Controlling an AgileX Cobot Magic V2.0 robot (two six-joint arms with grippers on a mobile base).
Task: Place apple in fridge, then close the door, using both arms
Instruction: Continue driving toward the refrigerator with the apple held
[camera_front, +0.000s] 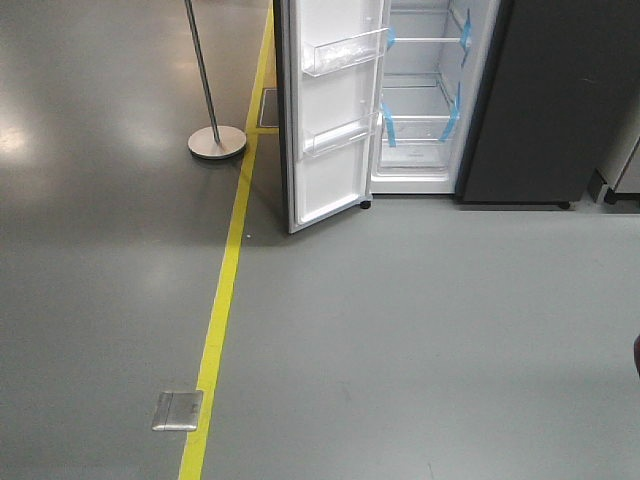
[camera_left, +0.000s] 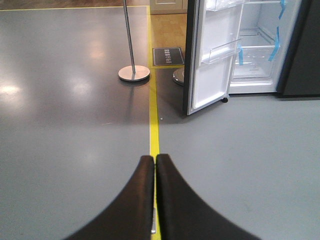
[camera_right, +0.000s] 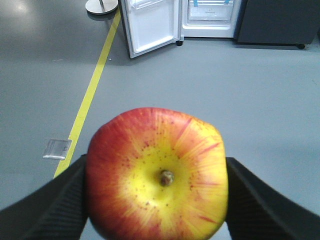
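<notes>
The red and yellow apple fills the lower middle of the right wrist view, stem dimple facing the camera, with my right gripper shut on it from both sides. My left gripper is shut with nothing in it, hanging over the floor. The fridge stands at the far end of the floor, white inside with glass shelves and blue tape. Its door stands swung open to the left, white inner face with clear bins showing. Neither gripper shows in the front view.
A yellow floor line runs from the fridge toward me. A metal pole on a round base stands left of the door. A metal floor plate lies beside the line. A dark grey cabinet side is right of the opening.
</notes>
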